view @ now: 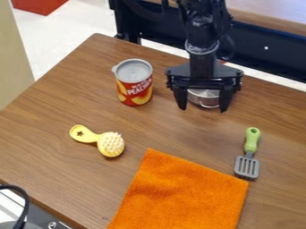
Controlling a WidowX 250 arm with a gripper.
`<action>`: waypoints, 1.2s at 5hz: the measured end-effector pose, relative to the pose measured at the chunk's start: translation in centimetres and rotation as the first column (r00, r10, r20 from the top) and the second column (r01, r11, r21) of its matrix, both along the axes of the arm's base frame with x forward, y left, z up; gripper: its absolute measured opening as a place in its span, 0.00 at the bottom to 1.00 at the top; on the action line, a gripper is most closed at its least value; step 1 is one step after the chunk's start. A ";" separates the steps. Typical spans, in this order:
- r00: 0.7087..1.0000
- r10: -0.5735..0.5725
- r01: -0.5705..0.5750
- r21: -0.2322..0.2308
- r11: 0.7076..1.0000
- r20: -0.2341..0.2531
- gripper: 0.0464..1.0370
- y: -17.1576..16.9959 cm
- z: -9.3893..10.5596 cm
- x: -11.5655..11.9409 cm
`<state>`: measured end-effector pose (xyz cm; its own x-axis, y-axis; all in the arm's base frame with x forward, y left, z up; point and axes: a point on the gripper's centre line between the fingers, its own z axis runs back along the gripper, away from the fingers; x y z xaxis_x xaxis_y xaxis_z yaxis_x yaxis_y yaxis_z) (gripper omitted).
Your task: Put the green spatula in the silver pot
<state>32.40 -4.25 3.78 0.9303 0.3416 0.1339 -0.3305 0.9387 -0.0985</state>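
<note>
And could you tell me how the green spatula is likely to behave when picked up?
The spatula should probably be stiff, as its handle and grey head look like moulded plastic. It may be light, being slim and slotted. Gripped by the rounded, smooth-looking handle, it could twist, since the wider head sits at one end.

Counting each kind, find one spatula [248, 157], one pot [206, 101], one can [133, 86], one brush [110, 144], one cloth [182, 192] and one table [60, 105].
</note>
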 end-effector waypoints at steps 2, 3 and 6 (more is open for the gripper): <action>0.998 -0.057 0.057 0.004 0.998 -0.014 0.96 -1.2 -0.8 -0.2; 0.997 -0.073 0.072 0.021 0.997 0.027 0.96 -3.1 -0.1 1.3; 0.990 -0.139 0.139 0.120 0.983 -0.003 0.96 -7.3 -3.6 2.5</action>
